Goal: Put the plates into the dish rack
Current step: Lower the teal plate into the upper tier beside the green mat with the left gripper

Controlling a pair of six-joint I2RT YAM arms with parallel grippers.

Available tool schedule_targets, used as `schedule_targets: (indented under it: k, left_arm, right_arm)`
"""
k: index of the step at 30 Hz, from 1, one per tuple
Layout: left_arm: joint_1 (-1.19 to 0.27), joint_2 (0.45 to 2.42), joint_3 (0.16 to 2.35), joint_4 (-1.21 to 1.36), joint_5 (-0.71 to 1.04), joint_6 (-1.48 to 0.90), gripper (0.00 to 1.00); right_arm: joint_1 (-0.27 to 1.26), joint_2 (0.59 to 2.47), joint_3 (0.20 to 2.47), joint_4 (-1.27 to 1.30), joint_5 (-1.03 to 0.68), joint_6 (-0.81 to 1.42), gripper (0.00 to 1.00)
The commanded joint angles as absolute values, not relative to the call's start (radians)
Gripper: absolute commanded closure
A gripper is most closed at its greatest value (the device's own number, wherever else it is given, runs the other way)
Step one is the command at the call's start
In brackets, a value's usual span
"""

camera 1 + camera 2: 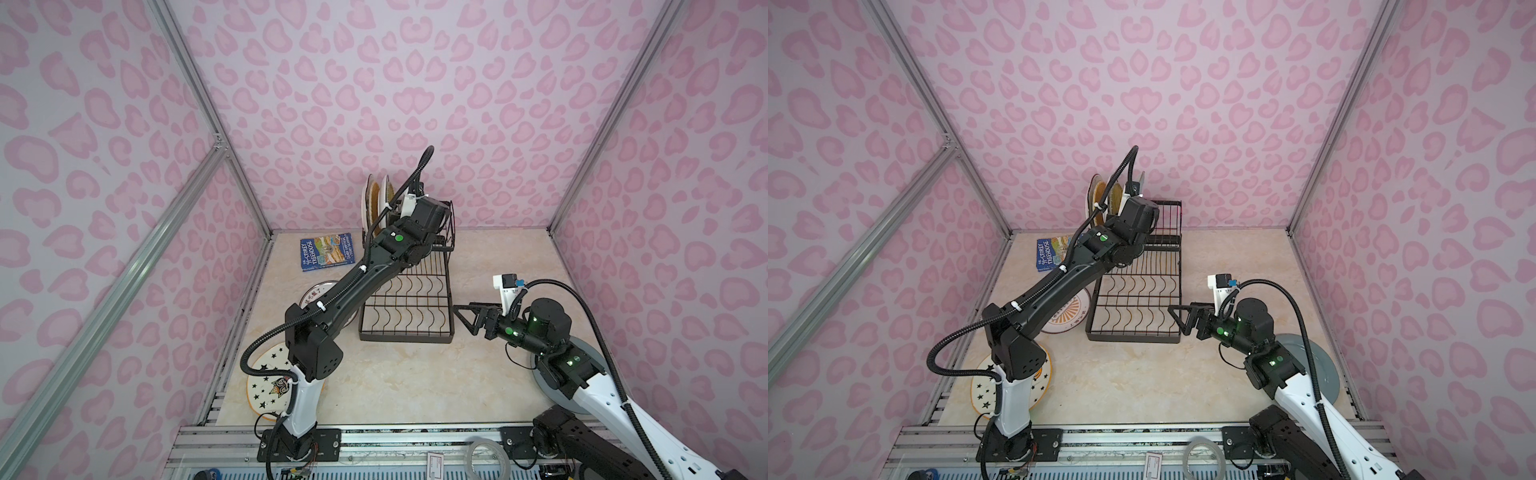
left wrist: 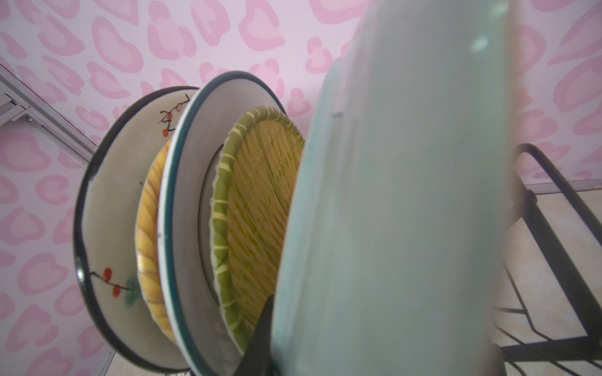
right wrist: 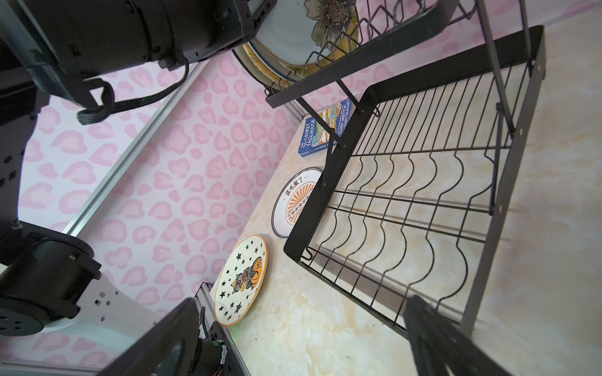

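The black wire dish rack (image 1: pixel 405 337) (image 1: pixel 1133 337) stands mid-table. Several plates (image 1: pixel 376 199) stand upright in its raised basket: a berry-printed white one (image 2: pixel 107 211), two yellow woven ones (image 2: pixel 254 195), and a teal-rimmed one (image 2: pixel 185 195). My left gripper (image 2: pixel 277 338) is shut on the rim of the teal flower plate (image 2: pixel 407 195) (image 3: pixel 293 35), held upright beside them. My right gripper (image 1: pixel 467 316) (image 3: pixel 299 338) hangs open and empty by the lower tray's front right corner. Flat on the table lie a star plate (image 1: pixel 268 386) (image 3: pixel 242 280), a sunburst plate (image 1: pixel 1067 316) (image 3: pixel 293 201) and a grey-blue plate (image 1: pixel 590 353) under the right arm.
A blue book (image 1: pixel 327 251) (image 3: pixel 325 130) lies at the back left of the table, next to the rack. A roll of tape (image 1: pixel 488 457) sits on the metal front rail. Pink patterned walls close in three sides.
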State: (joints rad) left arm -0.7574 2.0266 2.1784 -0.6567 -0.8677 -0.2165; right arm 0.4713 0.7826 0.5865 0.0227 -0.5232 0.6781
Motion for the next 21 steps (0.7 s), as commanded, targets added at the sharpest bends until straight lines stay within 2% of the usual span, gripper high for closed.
schedule_targets:
  k: [1,21]
  left_arm:
    - [-0.751,2.036,2.201,-0.618,-0.916,-0.263,0.97]
    - [-0.750,2.082,2.329,-0.716,-0.950,-0.366,0.97]
  right_arm:
    - [0.479,0.786,0.583,0.030,-0.509,0.680,0.02]
    - [0.505,0.802,0.577,0.045,-0.501,0.687,0.02]
